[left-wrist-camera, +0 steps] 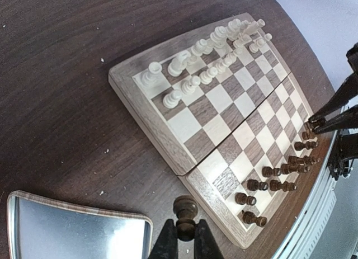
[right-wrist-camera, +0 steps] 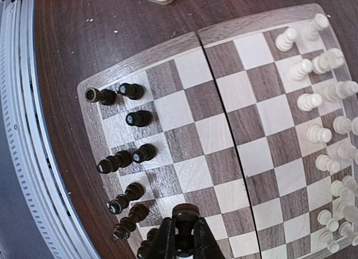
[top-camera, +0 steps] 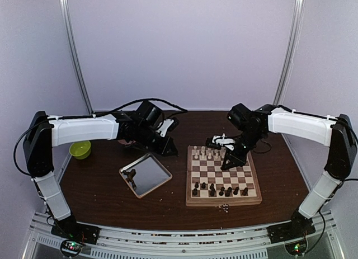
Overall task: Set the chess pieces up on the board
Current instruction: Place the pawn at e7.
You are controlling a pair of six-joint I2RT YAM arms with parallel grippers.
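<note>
Pale lilac walls enclose a dark wood worktop [top-camera: 100, 186]. From above, the board [top-camera: 224, 202] lies right of centre; cream pieces [top-camera: 208, 154] stand along its far side and dark pieces [top-camera: 221, 189] along its near side; a silver tray [top-camera: 146, 175] sits just to its left; a green bowl [top-camera: 80, 150] stands further left. The left tool [top-camera: 169, 149] is over bare worktop beyond the tray, off the board; the right tool [top-camera: 229, 164] is over the board's middle squares; how far either is open cannot be told from this view.

Left wrist view: the fingers are closed tight on a dark piece [left-wrist-camera: 185, 206], upright between them; it sits over the worktop between the tray's corner and the board's nearest edge; the cream ranks crowd the far end; the dark ones line the right-hand side.

Right wrist view: the fingers are closed tight on a second dark piece [right-wrist-camera: 185, 210]; it is over the squares just beside the unevenly spaced dark ranks; it is held clear of the board; the cream ranks stand on the opposite side.
</note>
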